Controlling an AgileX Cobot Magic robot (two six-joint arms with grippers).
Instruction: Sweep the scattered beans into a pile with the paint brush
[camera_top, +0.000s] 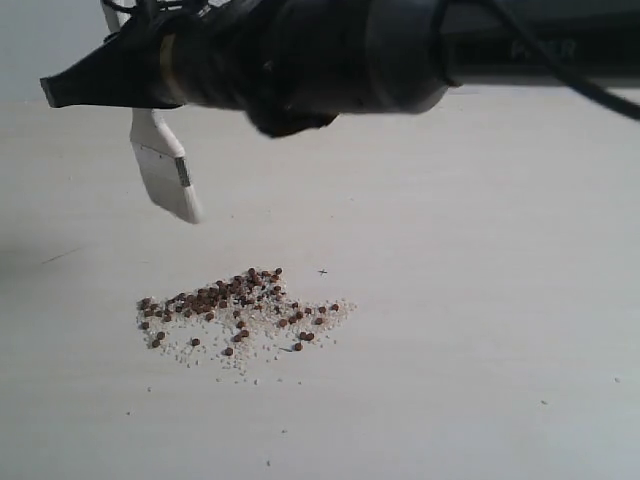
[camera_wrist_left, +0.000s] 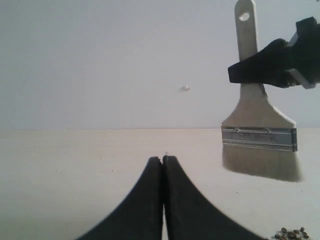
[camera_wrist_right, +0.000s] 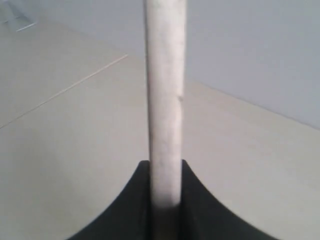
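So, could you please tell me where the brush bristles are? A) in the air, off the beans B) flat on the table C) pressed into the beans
A: the paint brush, gripped by the right fingers, hangs apart from the beans, bristles touching nothing.

You are looking at a smooth, pale beige tabletop (camera_top: 480, 380) that fills the lower part of the exterior view. Behind it stands a plain grey-white wall (camera_wrist_left: 100, 60). A low, loose patch of fine whitish grit crumbs (camera_top: 262, 352) lies on the tabletop. Just beyond its far edge you see a tiny dark cross-shaped mark (camera_top: 322, 271), apart from the grit. Well to the left runs a thin, faint dark scratch (camera_top: 62, 256). On the wall, the left wrist view shows one small white speck (camera_wrist_left: 186, 88). The right wrist view shows a thin straight seam line (camera_wrist_right: 75, 85) across the surface.
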